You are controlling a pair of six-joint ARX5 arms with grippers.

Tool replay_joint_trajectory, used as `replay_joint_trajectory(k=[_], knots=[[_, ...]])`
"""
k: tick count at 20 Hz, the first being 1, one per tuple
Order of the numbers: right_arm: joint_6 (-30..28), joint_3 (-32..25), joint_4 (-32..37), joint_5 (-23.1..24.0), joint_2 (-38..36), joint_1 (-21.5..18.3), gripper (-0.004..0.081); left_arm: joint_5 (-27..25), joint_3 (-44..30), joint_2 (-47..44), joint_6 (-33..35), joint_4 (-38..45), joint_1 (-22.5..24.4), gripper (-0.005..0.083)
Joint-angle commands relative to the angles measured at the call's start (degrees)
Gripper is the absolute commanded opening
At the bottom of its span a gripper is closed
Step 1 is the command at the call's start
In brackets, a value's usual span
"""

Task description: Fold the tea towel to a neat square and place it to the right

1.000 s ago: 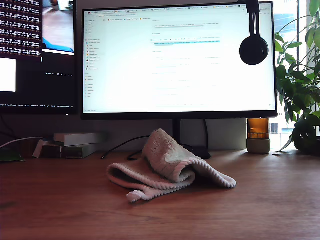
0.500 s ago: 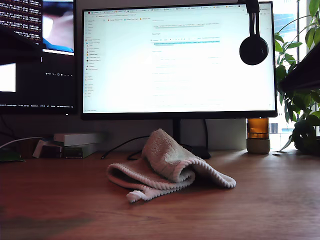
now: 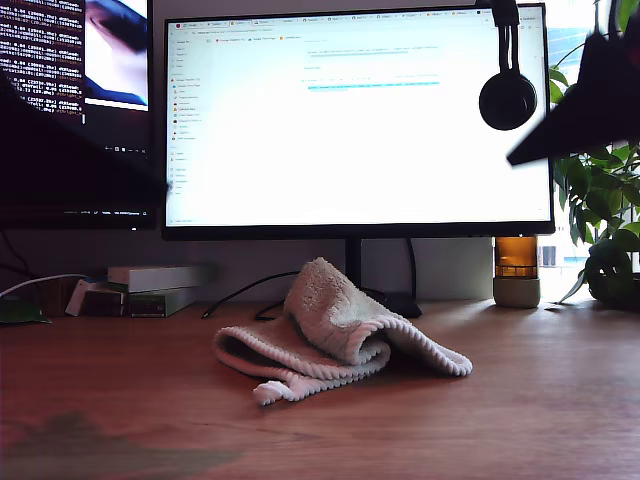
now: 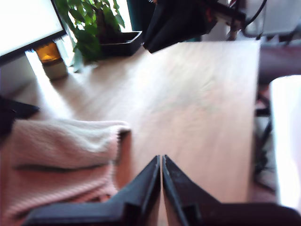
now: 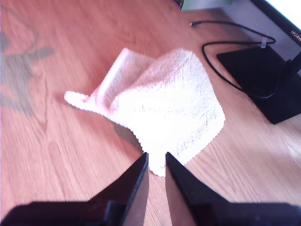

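My first gripper (image 4: 160, 161) is hanging above the desk with its jaws pressed together and nothing between them. My second gripper (image 5: 156, 155) is hovering over the tea towel (image 3: 335, 335) with its jaws only narrowly parted, also gripping nothing.

The towel is lying crumpled just in front of the monitor stand (image 3: 352, 262). It is fluffy and off-white with a pinkish cast, showing faint quilted lines and a ribbed corded edge. Its long axis is running across the exterior view. A low pocket is gaping on the side toward the exterior view's left, a hump is rising in front of the stand, and a tapering corner is pointing toward the exterior view's right.

The reddish-brown wooden desk (image 3: 540, 400) is carrying everything. To the exterior view's left of the stand, a dark terminal screen (image 3: 40, 40) is glowing above stacked boxes (image 3: 155, 280). The large white monitor (image 3: 360, 120) is shining above the stand, with headphones (image 3: 508, 98) dangling from its corner. To the exterior view's right of the stand, an amber bottle (image 3: 516, 262) and a leafy plant (image 3: 600, 190) are standing.
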Motion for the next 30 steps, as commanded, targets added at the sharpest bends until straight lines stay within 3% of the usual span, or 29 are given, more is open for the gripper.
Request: replay_joint_trajectory(k=[1,2,3,6,8,11,17,20,30], knots=[[-0.2,-0.5,0.9,0.0,0.2,0.7,0.0091,-1.1,3.0,3.4,5.7,0.7,-0.1,0.03],[-0.2,-0.5,1.3,0.0,0.3,0.8,0.0091,-1.6,4.3,5.8,10.7,0.7,-0.1,0.0378],[-0.2,-0.5,1.6,0.0,0.3,0.7,0.0091,-2.4,5.6,8.6,15.1,0.7,-0.3,0.0393],[-0.3,-0.5,2.1,0.0,0.7,1.3,0.0118,-2.6,8.8,16.6,24.8,1.2,-1.1,0.0393],[-1.0,-0.5,2.0,2.2,1.0,2.1,0.0221,-2.6,10.3,21.6,28.7,2.7,-1.2,0.0396],[-5.8,-0.5,1.9,5.6,2.5,3.4,0.0263,-2.6,13.2,28.6,33.0,3.8,-1.2,0.0396],[-6.4,-0.5,2.8,7.2,6.3,5.1,0.0263,-4.8,20.3,40.0,35.2,3.7,-1.2,0.0395],[-6.5,-0.5,3.4,7.5,7.3,5.1,0.0263,-5.8,21.7,44.7,40.4,3.7,-1.2,0.0395],[-6.6,-0.5,5.4,7.5,7.3,5.1,0.0263,-6.6,23.3,48.2,43.4,3.5,0.7,0.0336]])
